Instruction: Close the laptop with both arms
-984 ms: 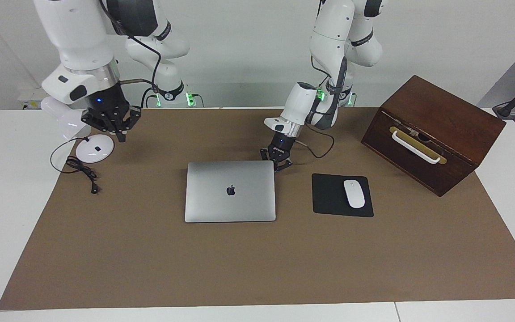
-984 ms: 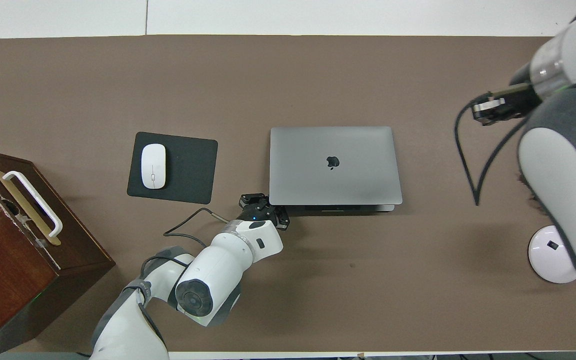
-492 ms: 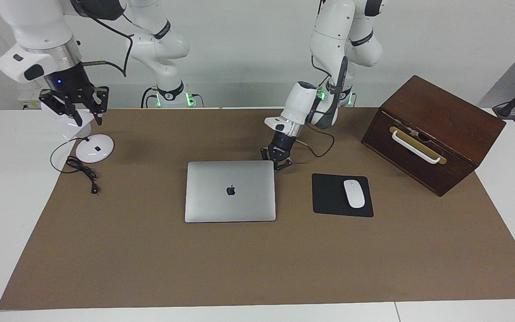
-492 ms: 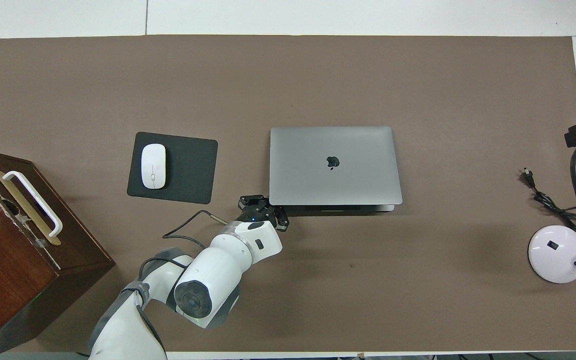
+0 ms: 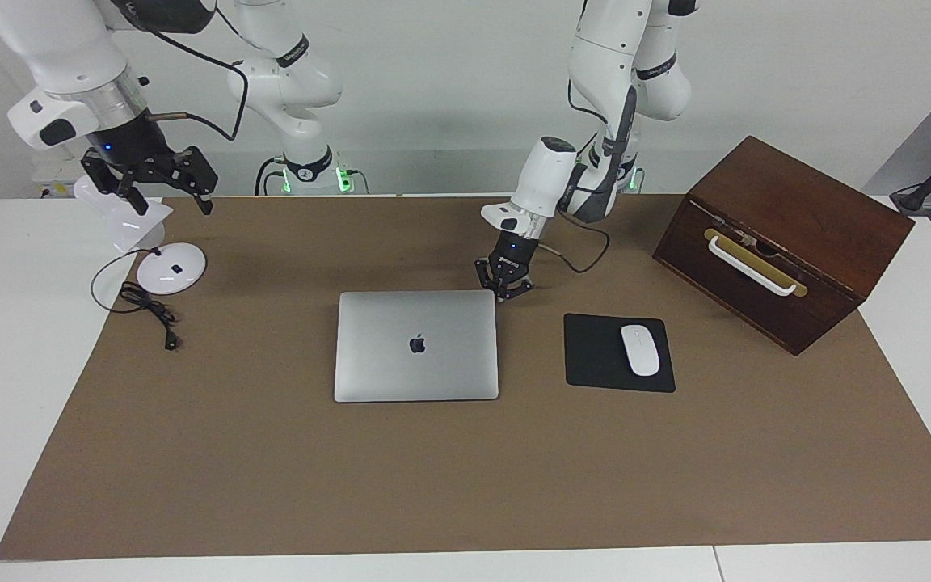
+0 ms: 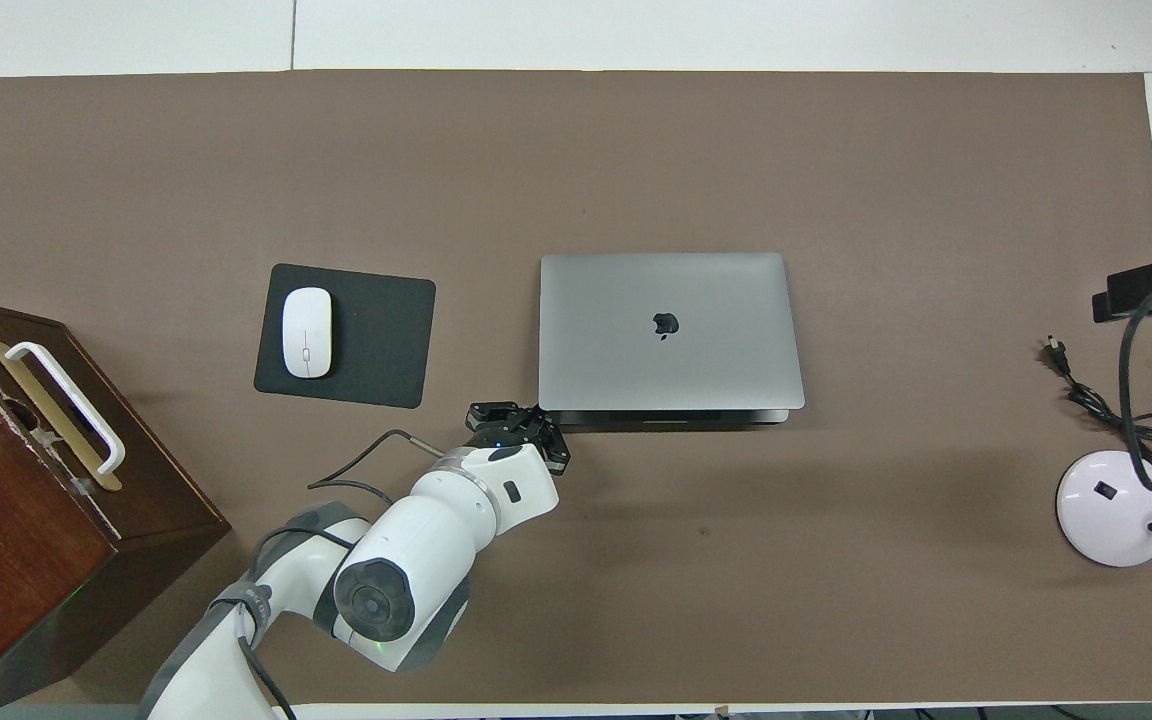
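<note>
The silver-grey laptop (image 5: 416, 345) (image 6: 669, 331) lies flat on the brown mat with its lid down and the dark logo showing. My left gripper (image 5: 505, 294) (image 6: 515, 424) is shut and holds nothing. It hovers low beside the laptop's corner nearest the robots, toward the left arm's end; whether it touches the laptop I cannot tell. My right gripper (image 5: 157, 194) is raised over the lamp at the right arm's end of the table. Its fingers are spread open and empty, and only a dark tip of it shows at the edge of the overhead view.
A white desk lamp (image 5: 171, 267) (image 6: 1116, 508) and its black cable (image 5: 146, 308) sit under the right gripper. A black mouse pad (image 5: 595, 356) with a white mouse (image 5: 640, 349) lies beside the laptop. A wooden box (image 5: 781, 242) stands at the left arm's end.
The right arm rose and swung out toward its end of the table, and its gripper opened. The left gripper lifted slightly by the laptop's corner. The laptop stayed closed.
</note>
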Controlling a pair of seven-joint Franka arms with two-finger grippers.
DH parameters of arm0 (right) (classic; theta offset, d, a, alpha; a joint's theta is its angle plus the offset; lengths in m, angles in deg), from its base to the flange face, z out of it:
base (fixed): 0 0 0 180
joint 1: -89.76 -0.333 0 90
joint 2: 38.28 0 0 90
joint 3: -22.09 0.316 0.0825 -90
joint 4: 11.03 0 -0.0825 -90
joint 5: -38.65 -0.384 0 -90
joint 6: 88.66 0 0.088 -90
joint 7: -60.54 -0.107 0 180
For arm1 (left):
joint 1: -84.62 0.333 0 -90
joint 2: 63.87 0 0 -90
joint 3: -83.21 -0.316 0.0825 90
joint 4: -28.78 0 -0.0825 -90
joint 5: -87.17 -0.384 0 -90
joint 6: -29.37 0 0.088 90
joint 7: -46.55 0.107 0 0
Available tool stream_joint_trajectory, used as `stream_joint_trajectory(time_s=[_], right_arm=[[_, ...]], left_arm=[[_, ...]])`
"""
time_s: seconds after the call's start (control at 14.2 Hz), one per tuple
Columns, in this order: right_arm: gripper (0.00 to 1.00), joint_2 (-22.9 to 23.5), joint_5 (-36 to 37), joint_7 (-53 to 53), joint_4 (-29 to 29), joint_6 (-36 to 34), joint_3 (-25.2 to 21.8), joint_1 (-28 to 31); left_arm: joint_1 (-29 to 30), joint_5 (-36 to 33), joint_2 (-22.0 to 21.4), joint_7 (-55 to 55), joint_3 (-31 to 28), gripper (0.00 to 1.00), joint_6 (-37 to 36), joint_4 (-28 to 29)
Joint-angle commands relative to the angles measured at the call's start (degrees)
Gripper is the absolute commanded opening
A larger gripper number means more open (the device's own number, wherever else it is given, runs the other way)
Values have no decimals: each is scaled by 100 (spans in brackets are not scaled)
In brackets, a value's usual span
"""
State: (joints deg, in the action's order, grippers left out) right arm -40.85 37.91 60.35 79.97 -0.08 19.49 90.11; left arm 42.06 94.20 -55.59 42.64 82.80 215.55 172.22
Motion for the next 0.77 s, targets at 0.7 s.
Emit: stream_joint_trajectory(time_s=[0.7], right_arm=[[100,-156,13,274,225,133,23,124]], left_arm=[[853,-69,-2630,-39,-90,0,-6670,-1386]])
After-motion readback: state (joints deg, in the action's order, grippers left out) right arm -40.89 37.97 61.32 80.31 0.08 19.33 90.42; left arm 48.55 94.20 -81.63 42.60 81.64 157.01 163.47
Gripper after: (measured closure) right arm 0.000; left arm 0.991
